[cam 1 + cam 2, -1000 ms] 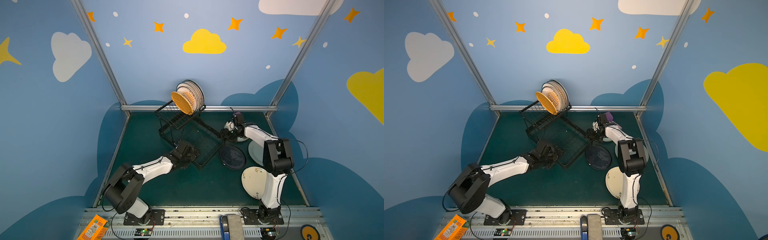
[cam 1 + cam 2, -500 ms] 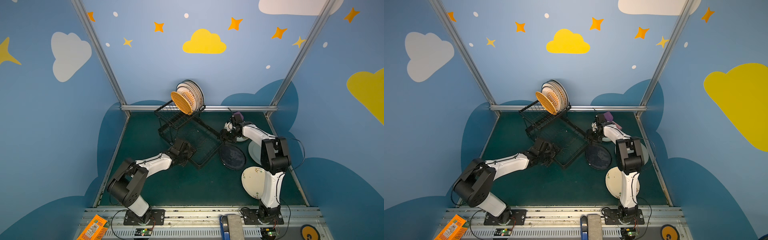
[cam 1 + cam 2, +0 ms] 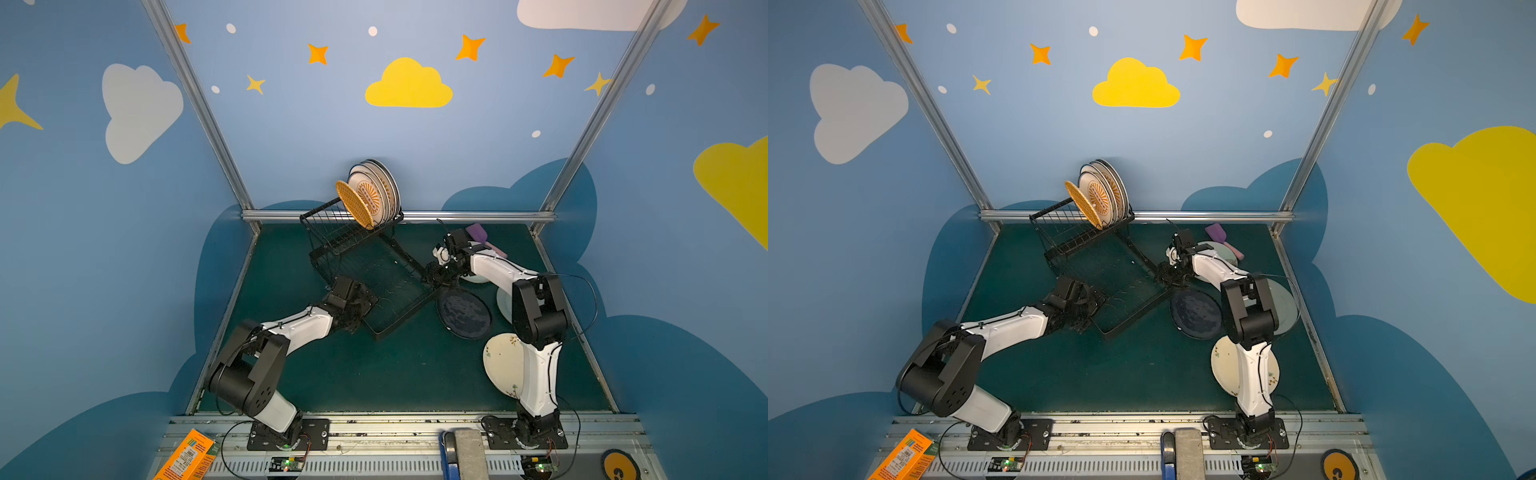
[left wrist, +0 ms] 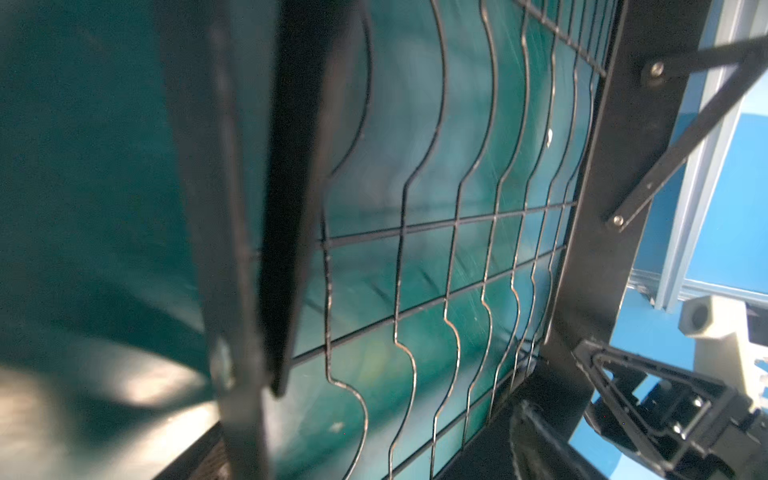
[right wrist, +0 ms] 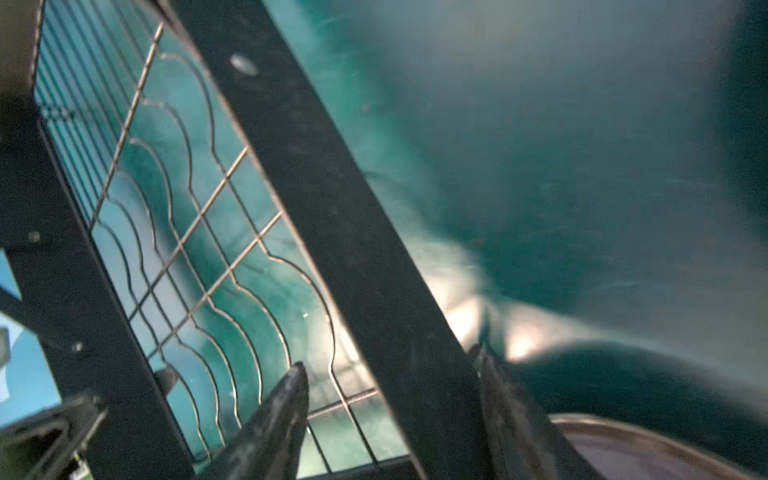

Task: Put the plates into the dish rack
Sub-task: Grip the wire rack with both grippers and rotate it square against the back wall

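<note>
Both grippers at the dish rack [image 3: 353, 243]
Open left gripper [image 3: 360, 305] by its near corner; right gripper [image 3: 433, 277] straddles its rim, jaws apart.

A robot lab booth. Aluminium-framed blue panels painted with yellow clouds and stars [image 3: 316, 137] enclose a dark green tabletop [image 3: 374, 374].

Enclosure: blue walls [image 3: 685, 257], dark green surface [image 3: 374, 374].
Back wall [image 3: 311, 137] has a yellow cloud [image 3: 408, 85], orange stars [image 3: 470, 47], white dots [image 3: 372, 31]; white cloud [image 3: 139, 110] on the left wall [image 3: 62, 249], darker blue cloud shapes [image 3: 511, 199] low down. Aluminium posts [image 3: 199, 108] at both rear corners, crossbar [image 3: 478, 216] between them. Surface shows a glare patch [image 3: 415, 401] near the front rail [image 3: 395, 419].
</note>
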